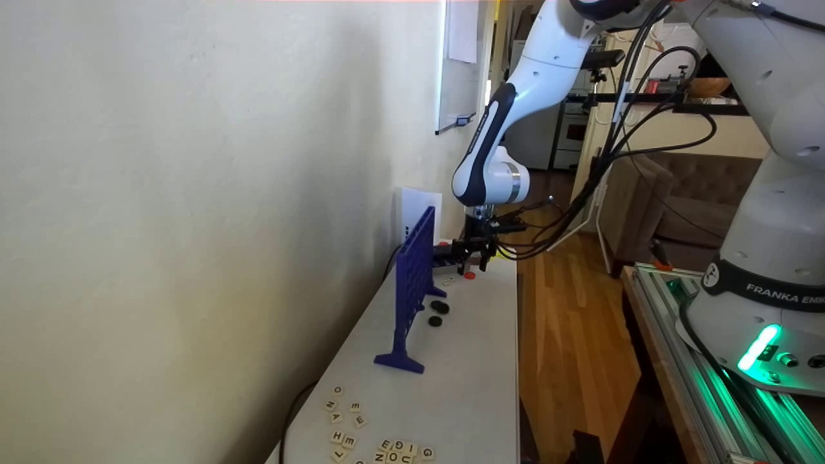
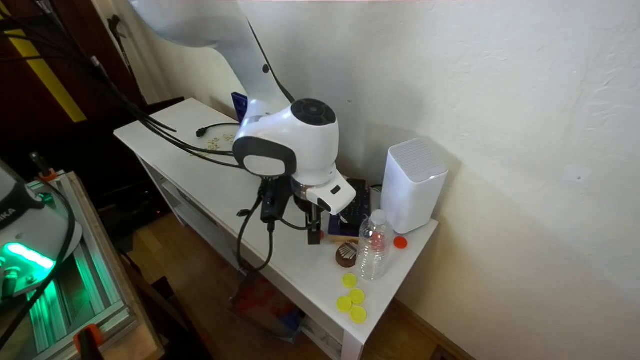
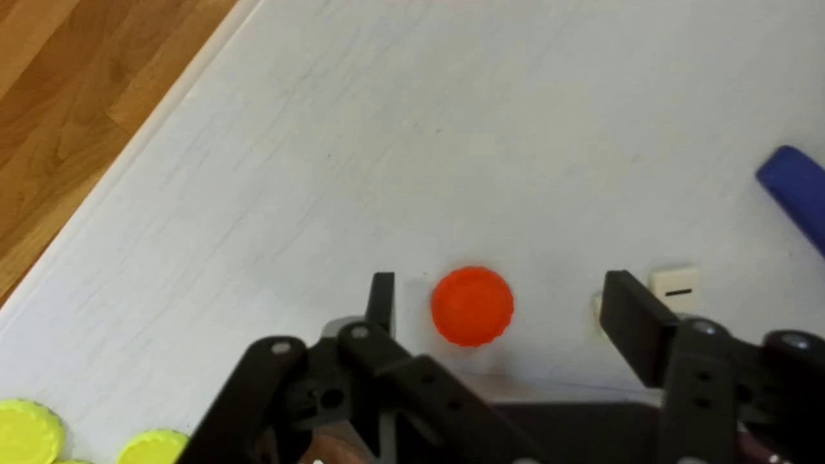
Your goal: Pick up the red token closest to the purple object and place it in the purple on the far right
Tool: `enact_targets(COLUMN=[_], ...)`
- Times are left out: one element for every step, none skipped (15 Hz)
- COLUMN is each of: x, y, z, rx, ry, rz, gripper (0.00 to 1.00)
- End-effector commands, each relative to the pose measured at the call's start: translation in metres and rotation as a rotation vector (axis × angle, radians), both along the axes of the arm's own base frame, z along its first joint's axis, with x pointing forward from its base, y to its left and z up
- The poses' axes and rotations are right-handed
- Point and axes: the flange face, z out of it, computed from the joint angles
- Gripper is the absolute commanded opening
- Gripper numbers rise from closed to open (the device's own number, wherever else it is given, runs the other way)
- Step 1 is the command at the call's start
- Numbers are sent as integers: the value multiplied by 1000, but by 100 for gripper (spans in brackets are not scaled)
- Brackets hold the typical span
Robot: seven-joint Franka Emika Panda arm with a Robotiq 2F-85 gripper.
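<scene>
The purple board (image 1: pixel 416 277) stands upright along the wall side of the table. Its foot (image 3: pixel 796 187) shows at the right of the wrist view, and a corner of the board (image 2: pixel 240 106) shows behind the arm. A red token (image 3: pixel 472 306) lies flat on the table, also visible in an exterior view (image 1: pixel 470 276). My gripper (image 3: pixel 499 280) is open and empty above it, with the token between the fingers and nearer the left one. The gripper also shows in both exterior views (image 1: pixel 472 265) (image 2: pixel 314 234). Another red token (image 2: pixel 400 242) lies beside a clear bottle.
The clear bottle (image 2: pixel 374 250), white box (image 2: pixel 412 187), dark keypad device (image 2: pixel 356 205) and brown round object (image 2: pixel 346 254) stand near the gripper. Yellow tokens (image 2: pixel 357 296) lie at the table end. Black tokens (image 1: pixel 439 307) lie beside the board. Letter tiles (image 3: pixel 675 288) are by the right finger.
</scene>
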Motion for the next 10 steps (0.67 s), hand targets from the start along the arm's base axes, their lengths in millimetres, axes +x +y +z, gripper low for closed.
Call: enact_targets(x=[4,5,5,6,6,7,8,9,11,12], y=[-8,-9,-11,-12,-13,-14,-15,-16,-16,-17], z=[-11,-12,-14,-15,-15,-16,-16,-17,-17,-17], rx=[-3,-5,-4,-5,-5,-6,-7,-10,-12,-15], ry=[-8,-8,-9,-9,-8,-9,-12,-14,-14,-12], rz=[-32,-37,-41,-44,-46,-48,-50,-55,-60,-66], gripper=[74,77,83,84,83,86,81,81,81,82])
